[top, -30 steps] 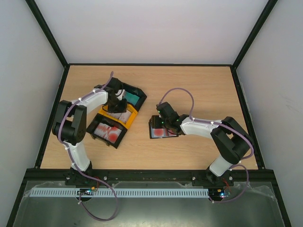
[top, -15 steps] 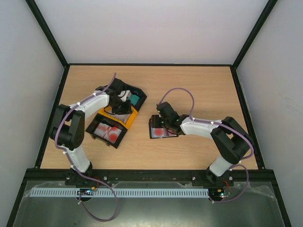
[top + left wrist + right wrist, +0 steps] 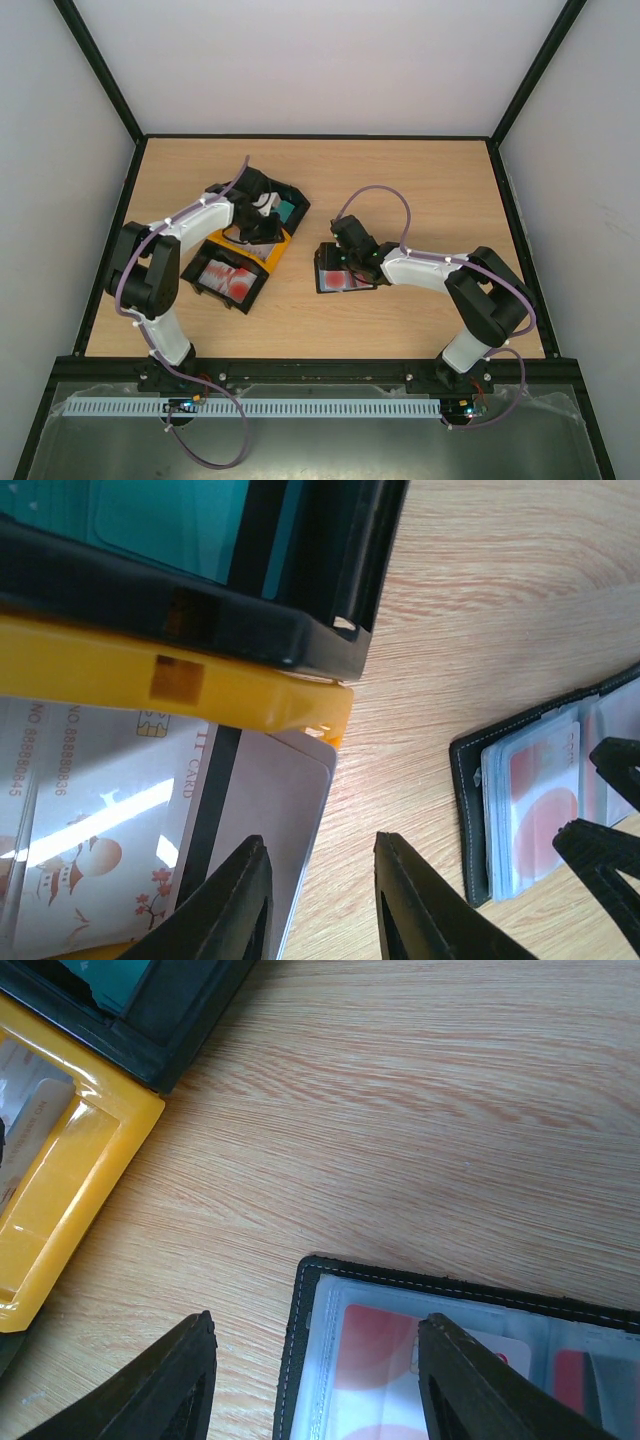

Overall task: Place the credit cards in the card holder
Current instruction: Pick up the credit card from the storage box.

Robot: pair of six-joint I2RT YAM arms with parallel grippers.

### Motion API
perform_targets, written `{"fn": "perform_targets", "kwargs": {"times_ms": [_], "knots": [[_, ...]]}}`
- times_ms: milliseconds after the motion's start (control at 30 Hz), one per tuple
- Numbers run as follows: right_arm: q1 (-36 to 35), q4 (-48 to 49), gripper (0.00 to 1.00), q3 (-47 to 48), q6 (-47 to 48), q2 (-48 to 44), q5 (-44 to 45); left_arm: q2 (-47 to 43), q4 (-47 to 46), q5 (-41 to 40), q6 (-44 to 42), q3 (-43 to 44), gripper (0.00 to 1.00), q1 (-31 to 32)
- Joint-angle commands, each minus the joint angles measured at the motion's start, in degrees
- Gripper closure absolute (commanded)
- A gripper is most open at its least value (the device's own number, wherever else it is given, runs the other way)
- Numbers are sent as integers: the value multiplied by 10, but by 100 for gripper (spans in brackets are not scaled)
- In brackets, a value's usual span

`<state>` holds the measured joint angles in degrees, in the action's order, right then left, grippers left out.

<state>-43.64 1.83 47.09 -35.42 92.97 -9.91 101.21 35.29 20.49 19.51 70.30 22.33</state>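
Separating pale card (image 3: 265,790) from card holder (image 3: 525,805): bare table (image 3: 480,610).

On the pale card (image 3: 110,820) held in the yellow tray (image 3: 200,695) just left of the left pincer (image 3: 320,890), a sideways line beginning "NO" and followed by a run of eights, a second fainter digit row, and the letters "IT CARD" can be read.

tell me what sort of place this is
Probably a robot lab test cell: a wooden table boxed in by plain white walls, a left arm and a right arm bolted at its near edge, trays of cards.
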Motion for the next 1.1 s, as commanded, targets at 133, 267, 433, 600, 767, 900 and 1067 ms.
{"fn": "perform_targets", "kwargs": {"times_ms": [133, 267, 433, 600, 767, 900, 1067], "knots": [[-4, 10, 46, -4, -6, 5, 16, -41, 11, -75, 4, 14, 57, 30], [-4, 10, 46, -2, -6, 7, 15, -37, 15, -169, -6, 3, 50, 71], [-4, 8, 46, -3, -7, 7, 20, 2, 30, -233, -9, -15, 45, 87], [-4, 6, 46, -3, -8, 10, 23, 9, 21, -230, -9, -23, 38, 97], [-4, 7, 46, -1, -8, 13, 22, 11, 18, -220, -8, -25, 38, 99], [-4, 6, 46, -2, -7, 16, 24, 8, 20, -202, -9, -27, 41, 100], [-4, 6, 46, -2, -8, 15, 26, 0, 34, -179, -11, -22, 50, 103]]}}
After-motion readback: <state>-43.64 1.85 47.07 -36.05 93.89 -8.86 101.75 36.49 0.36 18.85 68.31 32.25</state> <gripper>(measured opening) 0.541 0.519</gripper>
